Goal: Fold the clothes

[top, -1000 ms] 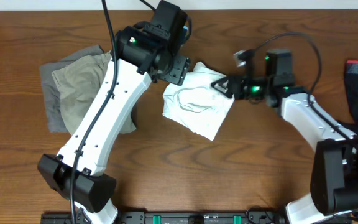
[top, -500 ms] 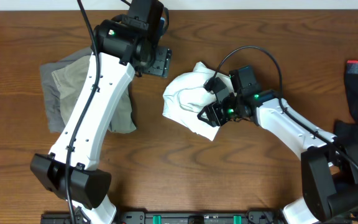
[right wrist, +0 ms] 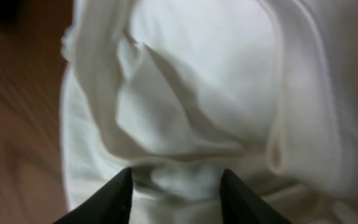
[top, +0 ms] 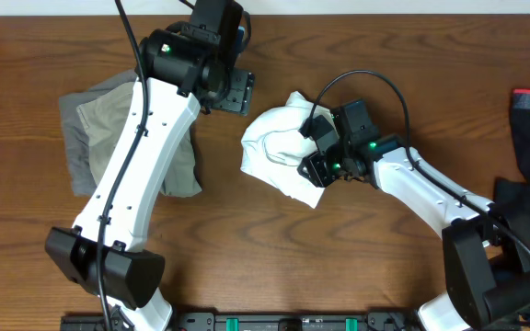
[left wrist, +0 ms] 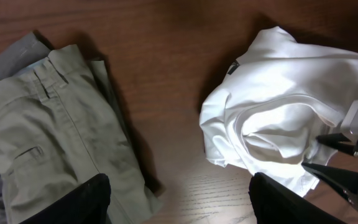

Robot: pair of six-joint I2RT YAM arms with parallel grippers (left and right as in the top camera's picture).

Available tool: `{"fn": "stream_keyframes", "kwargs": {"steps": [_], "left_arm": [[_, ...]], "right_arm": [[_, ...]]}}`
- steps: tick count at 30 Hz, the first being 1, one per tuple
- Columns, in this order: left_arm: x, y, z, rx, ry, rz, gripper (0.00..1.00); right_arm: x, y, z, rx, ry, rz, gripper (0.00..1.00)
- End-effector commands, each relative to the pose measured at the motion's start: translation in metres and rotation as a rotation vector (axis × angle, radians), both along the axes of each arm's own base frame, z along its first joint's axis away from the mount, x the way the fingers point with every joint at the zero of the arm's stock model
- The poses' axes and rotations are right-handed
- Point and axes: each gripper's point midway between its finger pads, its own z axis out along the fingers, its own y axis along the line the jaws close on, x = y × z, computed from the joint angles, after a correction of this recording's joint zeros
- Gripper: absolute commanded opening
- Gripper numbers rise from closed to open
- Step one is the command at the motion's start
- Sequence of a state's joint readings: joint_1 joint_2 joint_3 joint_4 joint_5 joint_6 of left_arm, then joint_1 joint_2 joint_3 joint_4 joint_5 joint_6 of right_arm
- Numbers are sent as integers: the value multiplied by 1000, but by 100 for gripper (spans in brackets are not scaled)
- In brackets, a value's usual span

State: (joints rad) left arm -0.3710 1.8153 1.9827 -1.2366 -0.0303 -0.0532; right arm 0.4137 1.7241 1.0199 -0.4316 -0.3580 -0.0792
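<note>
Two arms: left pincer (left wrist: 180,190) hangs released over the counter (left wrist: 166,93) between khaki shorts (left wrist: 48,130) and white T-shirt (left wrist: 278,106); right pincer (right wrist: 176,177) straddles a shirt fold, grasp unclear

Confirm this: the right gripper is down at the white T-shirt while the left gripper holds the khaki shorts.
Not quite. The left gripper holds nothing: the left wrist view shows its jaws open above the table, between the khaki shorts and the white T-shirt. The right gripper is down at the white T-shirt, as stated.

Shorts (top: 109,129) left of T-shirt (top: 279,152) (apart).
</note>
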Motion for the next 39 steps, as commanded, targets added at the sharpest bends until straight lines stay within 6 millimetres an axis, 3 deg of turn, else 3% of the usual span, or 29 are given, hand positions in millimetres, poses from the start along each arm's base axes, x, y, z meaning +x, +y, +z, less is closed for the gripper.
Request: {"fn": "stream_keyframes", "kwargs": {"steps": [1,7,12,13,15,18,26,28,32,35,39], "left_arm": [[0,2,1,-1,1,14,73],[0,1,1,-2,-2,14,73],[0,1,1,-2,0,14,73],[0,1,1,-1,0,14,73],[-1,2,1,0,3,14,73],[-3,2,0,3,12,14,73],[-1,2,0,1,5,14,73],[0,1,1,-1,-1,14,73],[0,1,1,-1,-1,14,73],[1,1,2,-3,-6,14,73],[3,0,3,-7,-16,14,73]], "right_arm": [[5,-9,4,-61,-37,-30,51],[-3,11,8,-12,-40,32,52],[-16,25,-3,-36,-38,123,35],[-17,26,-6,-49,-37,130,26],[-14,21,-10,-88,-45,107,10],[-3,5,-10,-151,-58,-9,1],[-3,-6,45,-117,-155,-53,1],[-9,-12,51,-132,-154,-59,1],[-21,-15,45,-149,-100,-46,3],[-19,-5,45,-112,-114,6,42],[-20,22,39,-32,-171,236,44]]}}
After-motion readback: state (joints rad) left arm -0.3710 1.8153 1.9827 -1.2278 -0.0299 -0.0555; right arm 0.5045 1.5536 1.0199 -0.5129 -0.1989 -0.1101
